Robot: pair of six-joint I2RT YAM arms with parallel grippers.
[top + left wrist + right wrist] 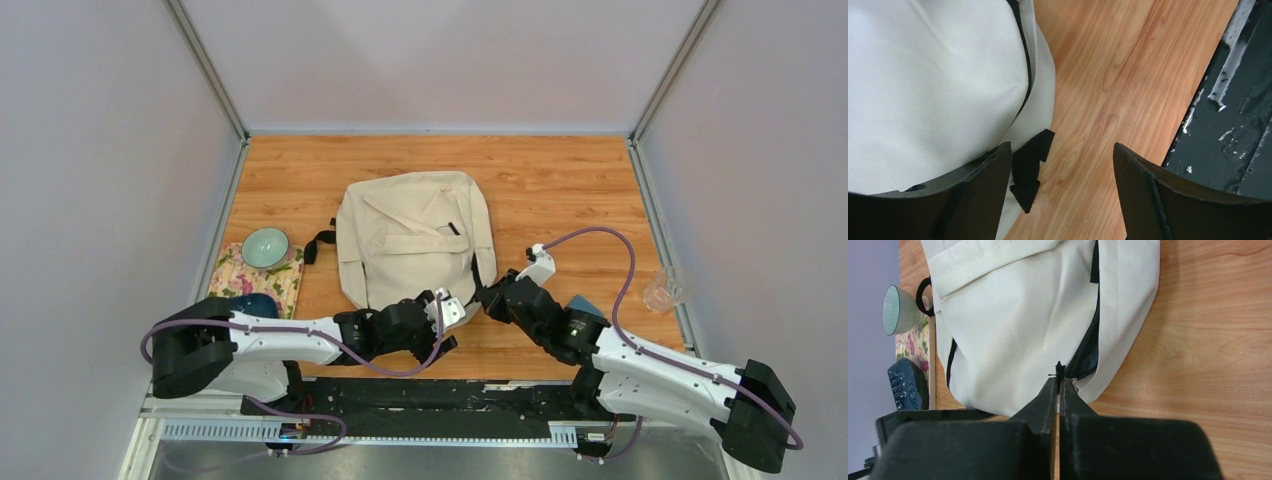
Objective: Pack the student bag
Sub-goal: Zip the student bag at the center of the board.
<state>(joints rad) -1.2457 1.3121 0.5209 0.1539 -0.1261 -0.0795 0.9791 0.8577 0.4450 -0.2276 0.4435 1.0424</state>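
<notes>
Bag (415,235): laid flat mid-table (560,190), its near edge at both grippers.
Left gripper (1063,150): spread wide beside the bag's corner.
Right gripper (1058,382): pinched on the zipper pull (1059,371).

We find no legible lettering, label, brand mark, number or sign in any of the three views. The student bag (415,240) shows only plain cream fabric on the faces we can see.
</notes>
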